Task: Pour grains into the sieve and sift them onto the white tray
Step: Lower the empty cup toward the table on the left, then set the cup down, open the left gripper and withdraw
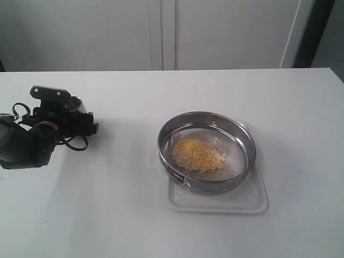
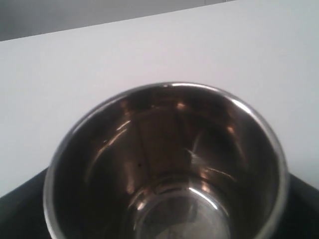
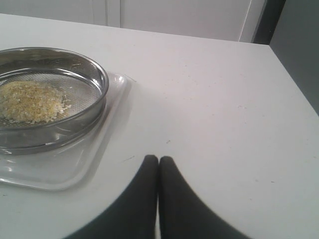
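While sieve (image 1: 210, 184) holds grains (image 1: 196, 155) (tray (image 1: 226, 203) beneath), cup (image 2: 164, 149) apart.

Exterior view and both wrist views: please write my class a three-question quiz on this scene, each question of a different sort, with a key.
1. Multiple choice: the sieve stands on A) the white tray, B) the bare table, C) a cloth.
2. True or false: the steel cup is full.
3. Fill in: the right gripper has its fingers pressed ____.
Key: 1 A; 2 false; 3 together.
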